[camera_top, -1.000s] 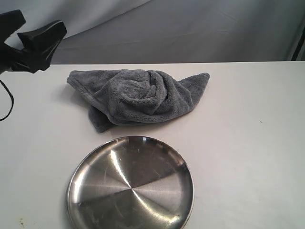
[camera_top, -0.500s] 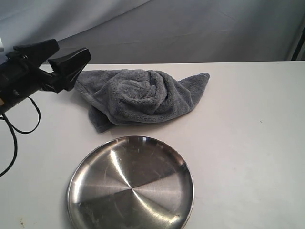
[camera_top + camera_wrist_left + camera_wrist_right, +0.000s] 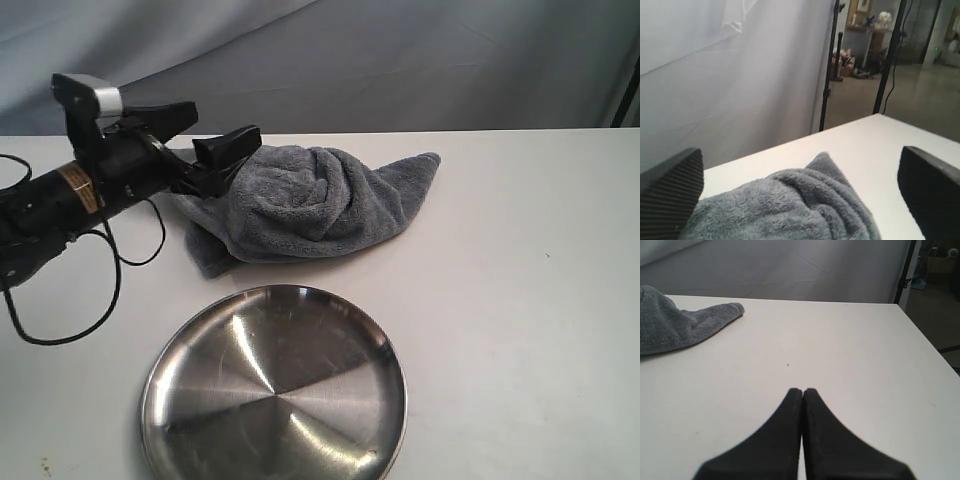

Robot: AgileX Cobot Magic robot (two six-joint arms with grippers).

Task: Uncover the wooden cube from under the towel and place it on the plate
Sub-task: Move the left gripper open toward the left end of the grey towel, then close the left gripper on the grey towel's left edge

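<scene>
- the left end effector (image 3: pixel 228 120) is wide open. its two black fingers (image 3: pixel 225 150) are far apart and hold nothing.
- it is at the left end of the towel (image 3: pixel 310 200). i cannot tell if a finger touches the towel.
- in the left wrist view the left end effector (image 3: pixel 800 200) has one ribbed finger (image 3: pixel 670 195) at each side, and the fluffy grey towel (image 3: pixel 785 205) sits in the gap between them.
- the right end effector (image 3: pixel 802 392) is closed tight. its two fingers press together with nothing in them, over a bare part of the white surface (image 3: pixel 850 350).
- the towel lies bunched in a lump on the surface (image 3: pixel 520 300), near the far edge.
- the wooden cube cannot be seen in any view.
- the shiny plate (image 3: pixel 275 390) is on the surface in front of the towel, near it but not touching. nothing is on it.
- only the exterior view shows the plate and the left arm (image 3: pixel 70 195) with its black cable (image 3: pixel 110 300).
- only the right wrist view shows the right end effector. there the pointed end of the towel (image 3: pixel 670 327) is well apart from it.
- the two wrist views show the room behind, with a white curtain (image 3: pixel 740 65) and black stands (image 3: pixel 829 65).
</scene>
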